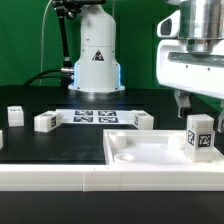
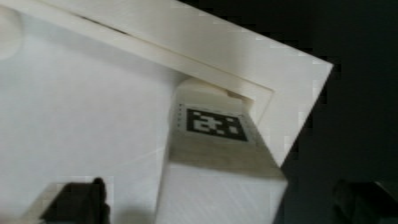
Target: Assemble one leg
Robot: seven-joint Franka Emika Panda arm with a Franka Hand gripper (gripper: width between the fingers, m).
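Gripper (image 1: pixel 198 104) above leg (image 1: pixel 200 134), 2 fingers (image 2: pixel 75 200) spread, clear of leg on both sides. Leg upright on white plate (image 1: pixel 140 152) near its corner, exterior view's right. Other legs (image 1: pixel 44 121) on black table (image 1: pixel 60 145) beside marker board (image 1: pixel 95 117)

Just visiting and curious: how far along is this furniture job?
Done: one leg stands upright at a corner of the white plate; how tightly is unclear. In hand: nothing; the open end effector hovers over that leg. Left: three other legs lie loose on the table.
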